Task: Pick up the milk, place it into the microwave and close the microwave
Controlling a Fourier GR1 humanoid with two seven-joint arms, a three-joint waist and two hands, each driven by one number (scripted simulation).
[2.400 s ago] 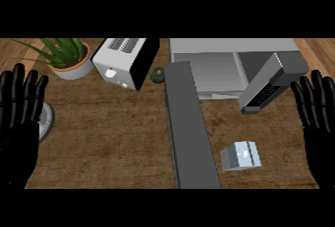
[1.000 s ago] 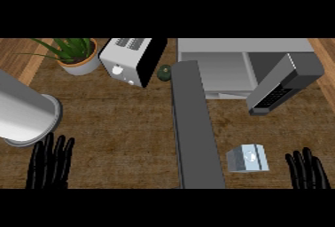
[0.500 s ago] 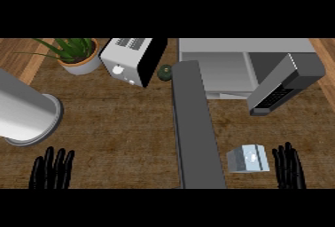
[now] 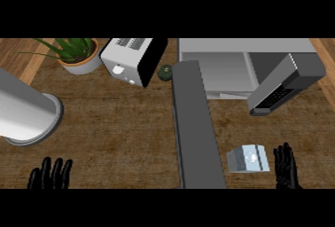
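The milk [image 4: 248, 158] is a small pale blue-white carton standing on the wooden counter at the lower right. My right hand [image 4: 286, 168] is just to its right, fingers straight and pointing up, a narrow gap away from the carton. The microwave [image 4: 226, 68] sits at the top centre with its door [image 4: 285, 84] swung open on the left, toward me, showing the grey inside. My left hand [image 4: 51, 175] shows at the lower left edge, fingers straight and up, holding nothing.
The microwave's long grey door [image 4: 195, 128] runs down the middle of the counter, left of the milk. A toaster [image 4: 134, 60], a potted plant [image 4: 75, 55] and a small dark green object [image 4: 166, 72] stand at the back. A large grey cylinder [image 4: 23, 115] lies at the left.
My right hand has slid left along the lower edge, closing in beside the milk. The left hand has barely moved. The carton stays where it was.
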